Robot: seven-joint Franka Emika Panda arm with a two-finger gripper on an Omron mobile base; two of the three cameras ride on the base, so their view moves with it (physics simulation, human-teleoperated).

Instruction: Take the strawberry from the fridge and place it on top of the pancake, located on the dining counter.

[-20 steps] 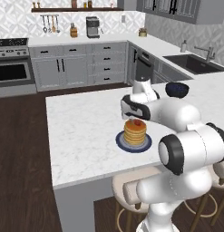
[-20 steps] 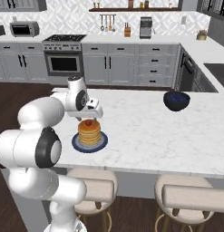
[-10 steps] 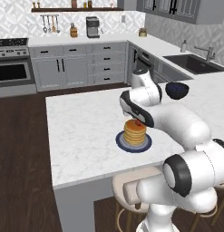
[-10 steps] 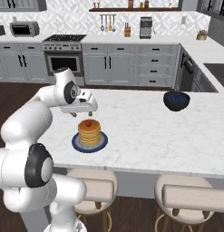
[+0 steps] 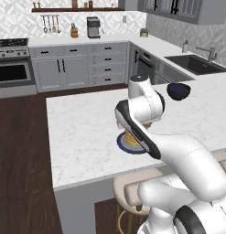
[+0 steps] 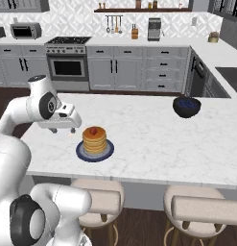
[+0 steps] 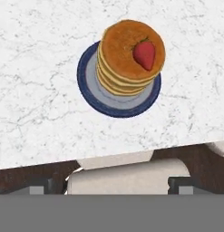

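Red strawberry [image 7: 144,54] now sits on top of the pancake [image 7: 130,54] stack, on its blue plate [image 7: 88,86] on the marble bench [image 6: 153,139]. Your gripper [image 6: 62,132] has swung away to the side of the plate since a second ago and holds nothing; how wide its jaws stand, you cannot tell. Judge the placing done: only pulling the arm clear seems left.

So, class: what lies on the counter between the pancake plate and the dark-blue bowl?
Nothing: in the right base view, bare white marble of the dining counter runs from the pancake, topped by the strawberry, to the bowl.
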